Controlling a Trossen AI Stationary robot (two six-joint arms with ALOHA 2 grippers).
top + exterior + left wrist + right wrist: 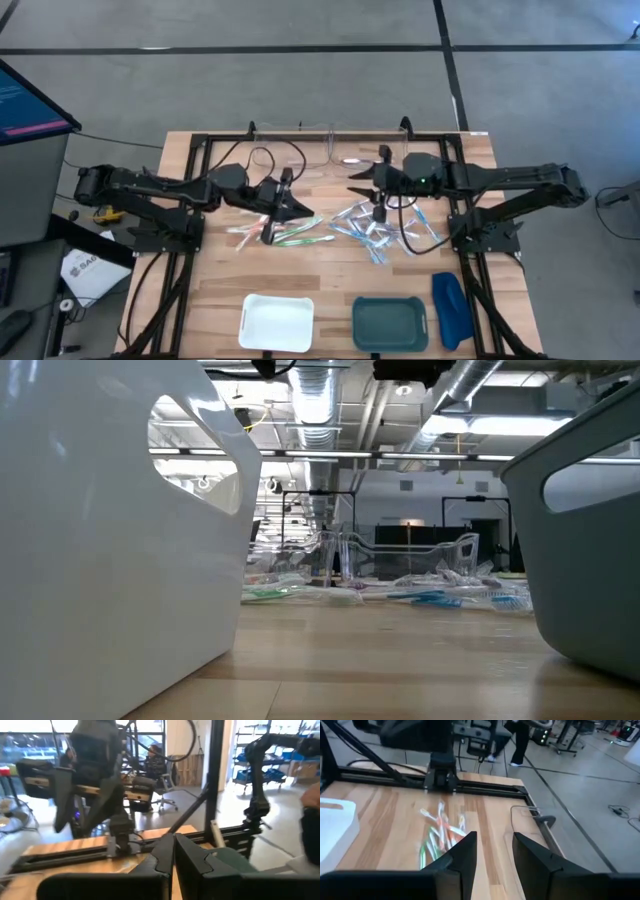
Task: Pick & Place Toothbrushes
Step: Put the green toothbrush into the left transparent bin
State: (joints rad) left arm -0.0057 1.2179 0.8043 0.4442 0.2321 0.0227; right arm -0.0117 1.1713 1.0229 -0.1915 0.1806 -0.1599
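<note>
Two loose piles of toothbrushes lie flat on the wooden table. The pink, green and white ones [283, 235] are left of centre and also show in the right wrist view [439, 834]. The blue and clear-wrapped ones [385, 230] are right of centre. In the low view both piles show as a low strip [420, 596]. My left gripper [303, 209] hovers above the far edge of the pink-green pile, shut, with nothing seen between its fingers [173, 862]. My right gripper [356, 180] hovers beyond the blue pile, open [494, 852], facing the left pile.
A white bin [277, 322] and a teal bin [390, 323] stand at the near edge, with a dark-blue oblong object [450, 308] right of them. Two clear plastic bins are at the far edge. Black frame rails [196, 200] run along both sides.
</note>
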